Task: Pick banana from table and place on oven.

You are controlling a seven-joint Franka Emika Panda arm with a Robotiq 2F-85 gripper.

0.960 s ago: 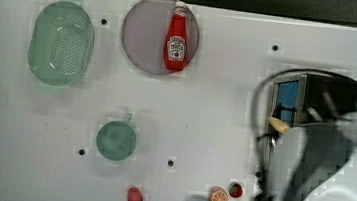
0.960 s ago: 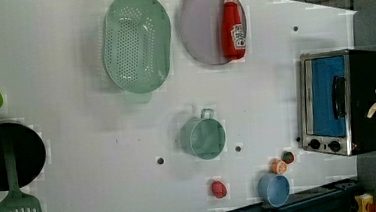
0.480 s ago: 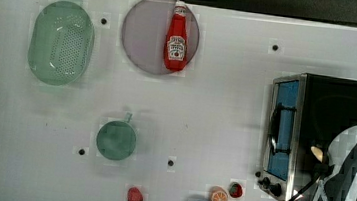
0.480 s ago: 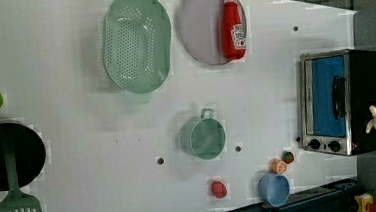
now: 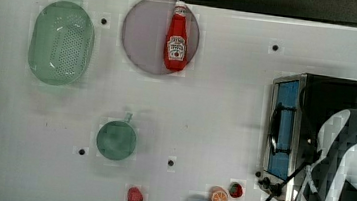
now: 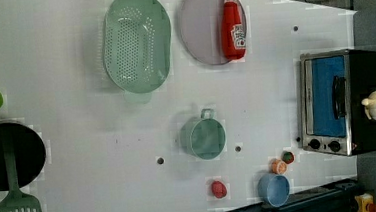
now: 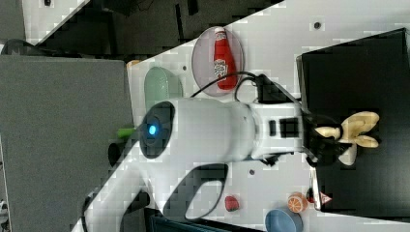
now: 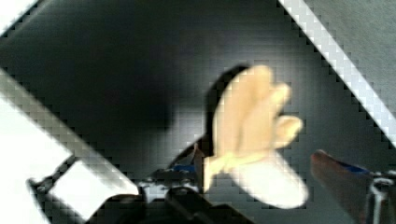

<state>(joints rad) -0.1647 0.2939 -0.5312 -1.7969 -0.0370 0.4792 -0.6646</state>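
Top view, left to right: green colander [image 5: 61,43] lying on the white table [image 5: 217,99]; ketchup bottle [image 5: 176,42] resting on a grey plate [image 5: 143,36]; green cup [image 5: 116,139] standing below them; orange slice [image 5: 218,196] sitting near the oven [image 5: 293,132]. Right view: banana [image 7: 355,130] lying on the oven's black top at the tip of the gripper [image 7: 326,137]. Wrist view: banana [image 8: 252,140] sitting between the jaws, which are standing spread, one finger [image 8: 345,179] apart from the fruit.

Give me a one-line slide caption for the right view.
Robot arm's gripper at the pale banana lying on the oven top.
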